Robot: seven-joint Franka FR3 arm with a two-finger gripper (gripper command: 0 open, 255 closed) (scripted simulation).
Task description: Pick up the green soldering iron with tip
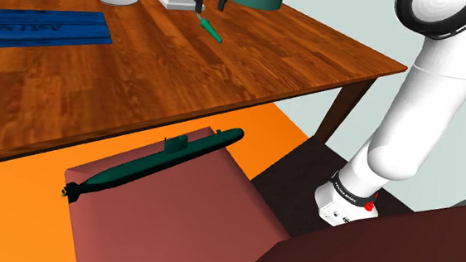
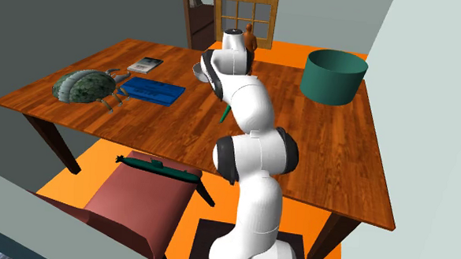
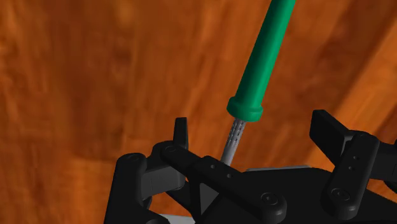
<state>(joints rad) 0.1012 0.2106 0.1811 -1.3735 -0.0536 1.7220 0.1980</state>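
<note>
The soldering iron point(image 3: 262, 57) has a smooth green handle and a thin grey metal tip. My end effector point(image 3: 253, 122) is open around the tip, not touching it, above the wooden table point(image 3: 76, 76).

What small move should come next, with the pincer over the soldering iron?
Probably ease the open pincer along the green-handled soldering iron toward its handle, then close: just the thin grey metal tip lies between the fingers, untouched.
</note>
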